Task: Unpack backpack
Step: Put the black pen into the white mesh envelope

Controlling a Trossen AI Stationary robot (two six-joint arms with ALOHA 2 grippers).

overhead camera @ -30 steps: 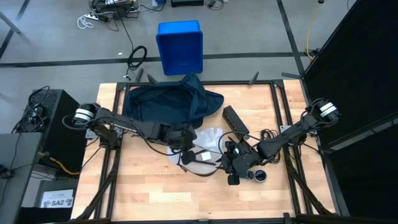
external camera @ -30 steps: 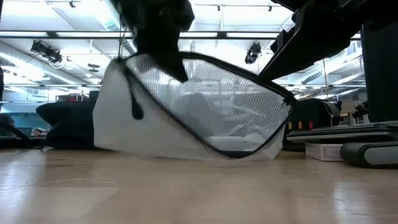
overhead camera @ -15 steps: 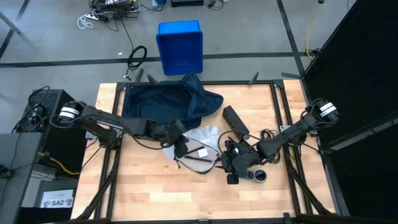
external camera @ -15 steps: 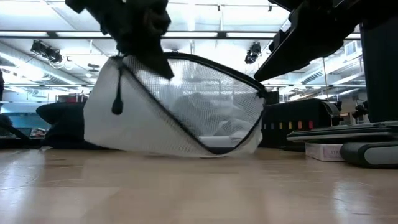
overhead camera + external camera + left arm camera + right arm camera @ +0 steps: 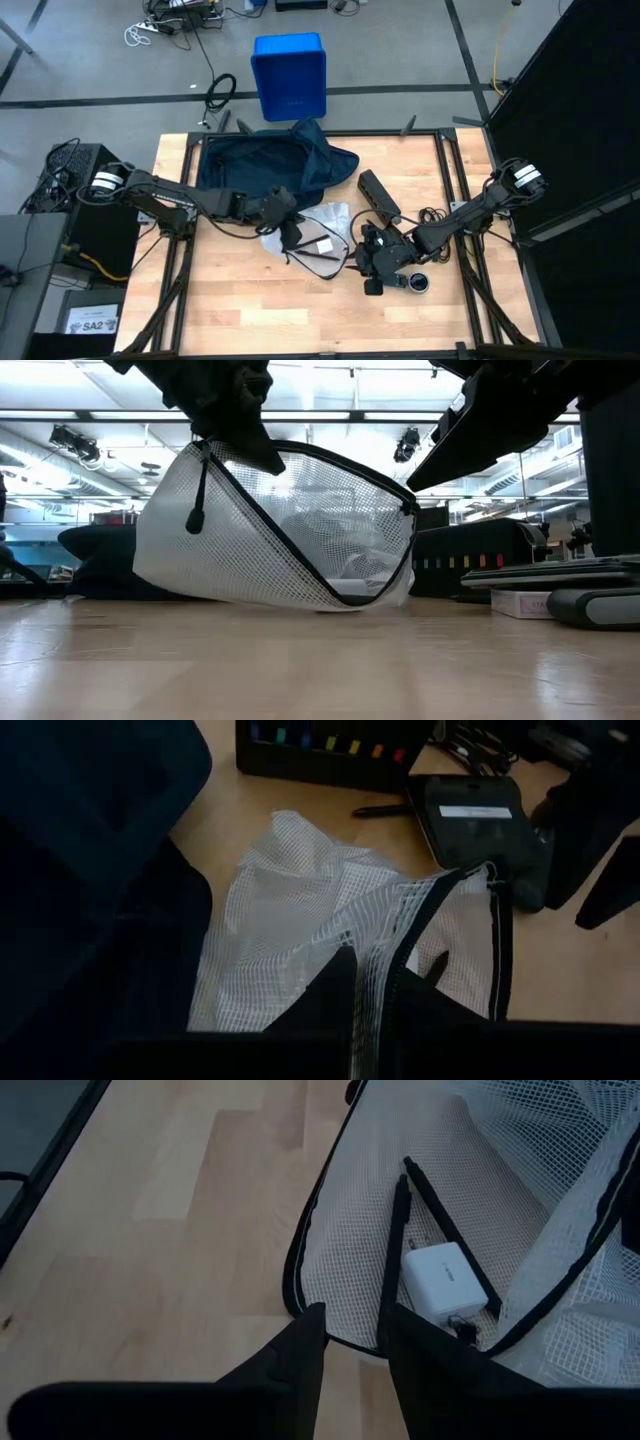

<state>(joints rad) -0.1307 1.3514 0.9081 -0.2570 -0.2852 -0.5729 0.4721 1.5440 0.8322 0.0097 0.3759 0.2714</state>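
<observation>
Centre frame, my left pincer [image 5: 287, 228] pinches an edge of the white mesh pouch [image 5: 322, 232], and my right pincer holds nothing. The backpack [image 5: 265, 166] lies upper-centre on the counter [image 5: 240, 300].

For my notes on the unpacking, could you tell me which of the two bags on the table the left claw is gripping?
The white mesh pouch with black zipper trim, held up by the left claw only. The dark navy backpack lies untouched behind it.

The only words that can be read are "SA2". They are on a small white sign [image 5: 92, 323] on the floor, at about 8 o'clock from the table [image 5: 250, 310] in the high view.
</observation>
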